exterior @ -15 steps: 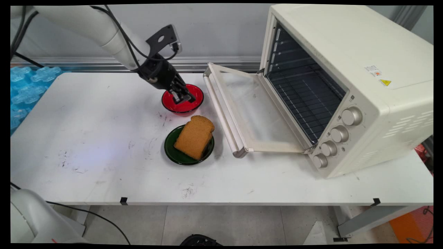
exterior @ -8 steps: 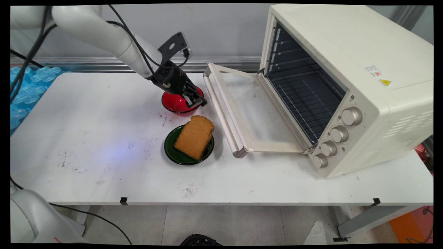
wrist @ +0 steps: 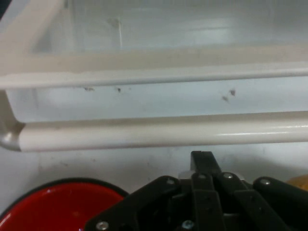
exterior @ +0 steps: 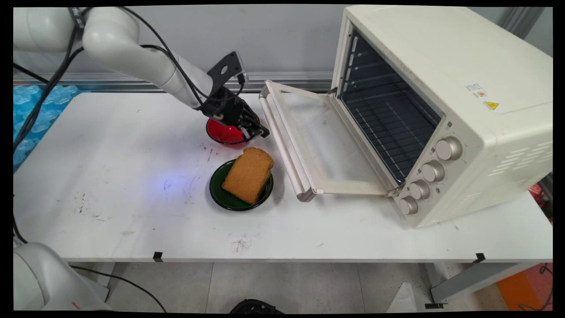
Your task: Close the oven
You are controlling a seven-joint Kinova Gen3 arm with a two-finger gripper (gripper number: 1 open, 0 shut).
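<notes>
Plainly, in the main view the gripper (exterior: 260, 131) hangs low over the right rim of a red bowl (exterior: 223, 133), which sits toward the far edge of the table (exterior: 132, 198), about midway along it. Its tips point at the handle (exterior: 282, 141) of the oven door (exterior: 326, 141), just beside it but apart. The door lies folded down flat from the toaster oven (exterior: 441, 88) on the table's right end. Nearer the table's middle, a green plate (exterior: 219, 194) carries a slice of bread (exterior: 248, 174). From the hand view, the gripper (wrist: 203, 161) has its fingers drawn together with nothing visible between them. The handle (wrist: 163, 132) runs straight across ahead, and the red bowl (wrist: 53, 211) shows at lower left.
</notes>
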